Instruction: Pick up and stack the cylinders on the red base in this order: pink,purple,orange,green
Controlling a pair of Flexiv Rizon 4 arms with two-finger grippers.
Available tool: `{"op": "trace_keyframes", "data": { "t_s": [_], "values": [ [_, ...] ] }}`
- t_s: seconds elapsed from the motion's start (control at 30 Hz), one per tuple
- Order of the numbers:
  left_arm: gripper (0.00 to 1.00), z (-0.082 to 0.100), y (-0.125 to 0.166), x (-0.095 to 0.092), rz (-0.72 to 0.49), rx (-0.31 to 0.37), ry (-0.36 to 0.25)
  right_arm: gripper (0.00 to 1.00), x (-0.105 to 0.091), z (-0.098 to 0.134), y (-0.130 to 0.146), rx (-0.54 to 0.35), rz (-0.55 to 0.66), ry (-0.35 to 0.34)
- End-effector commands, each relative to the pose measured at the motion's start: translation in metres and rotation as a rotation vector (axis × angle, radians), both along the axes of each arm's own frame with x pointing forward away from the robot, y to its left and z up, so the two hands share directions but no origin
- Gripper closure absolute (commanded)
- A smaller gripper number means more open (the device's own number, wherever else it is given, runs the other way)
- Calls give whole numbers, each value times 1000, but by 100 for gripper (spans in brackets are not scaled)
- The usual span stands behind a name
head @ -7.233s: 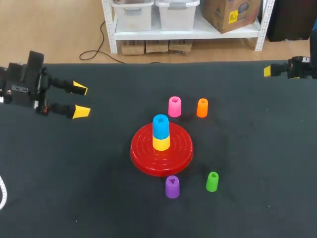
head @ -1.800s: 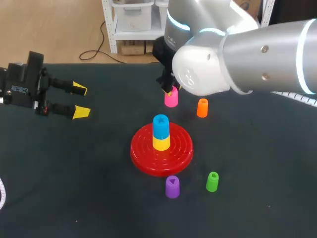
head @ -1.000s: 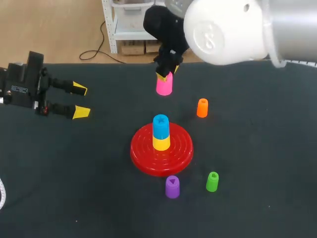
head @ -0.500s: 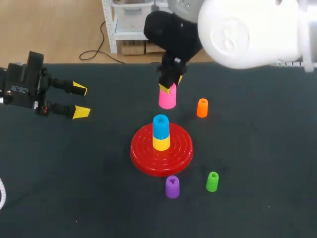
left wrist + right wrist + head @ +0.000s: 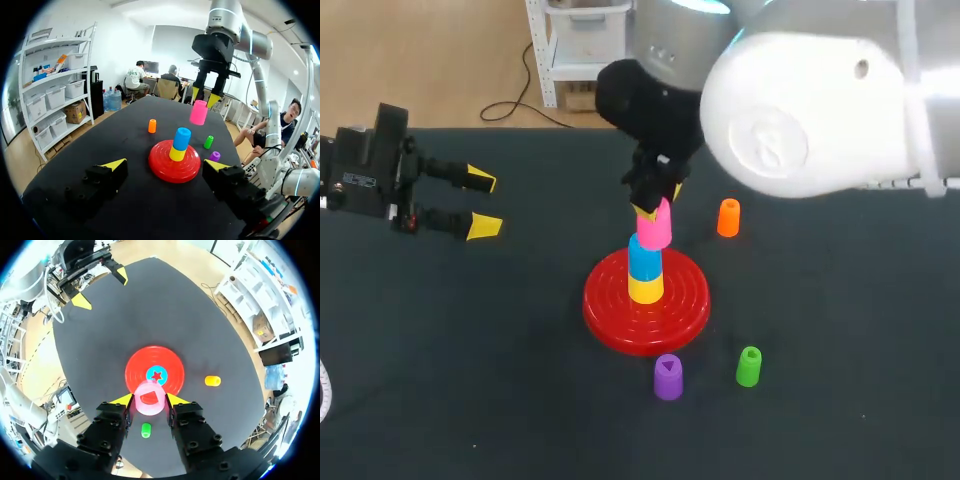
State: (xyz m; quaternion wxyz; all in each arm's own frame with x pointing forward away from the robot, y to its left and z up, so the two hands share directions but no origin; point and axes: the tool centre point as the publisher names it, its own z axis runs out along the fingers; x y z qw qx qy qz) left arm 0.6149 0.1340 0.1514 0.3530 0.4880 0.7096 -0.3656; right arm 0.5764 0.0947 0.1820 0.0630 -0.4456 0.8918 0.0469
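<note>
My right gripper (image 5: 651,207) is shut on the pink cylinder (image 5: 656,226), holding it in the air by its top. The pink cylinder (image 5: 198,112) hangs a little above and to one side of the blue cylinder (image 5: 643,260), clear of it. The blue one stands on a yellow cylinder (image 5: 645,290) at the middle of the red base (image 5: 605,310). In the right wrist view the pink cylinder (image 5: 149,398) sits between my fingertips, off-centre from the blue top (image 5: 158,375). The purple (image 5: 668,376) and green (image 5: 748,366) cylinders stand in front of the base, the orange one (image 5: 728,217) behind it to the right. My left gripper (image 5: 480,203) stands open at the far left.
The large white body of my right arm (image 5: 800,110) hangs over the back right of the table and hides part of it. The black tabletop (image 5: 470,380) lies bare on the left and along the front.
My right arm has carried the pink cylinder from the back of the table toward the blue and yellow stack. The left arm and the other cylinders have not moved.
</note>
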Motion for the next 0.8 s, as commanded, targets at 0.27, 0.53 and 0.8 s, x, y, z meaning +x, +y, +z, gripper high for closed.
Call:
{"op": "trace_keyframes", "data": {
  "t_s": [0.27, 0.53, 0.8],
  "values": [
    [0, -1, 1, 0, 0, -3, -3, 100, 2, -20, 5, -18, -42, -24],
    [0, -1, 1, 0, 0, -3, -3, 100, 12, -24, 10, -24, -47, -34],
    [0, -1, 1, 0, 0, -3, -3, 100, 17, -28, 9, -31, -55, -31]
  ]
}}
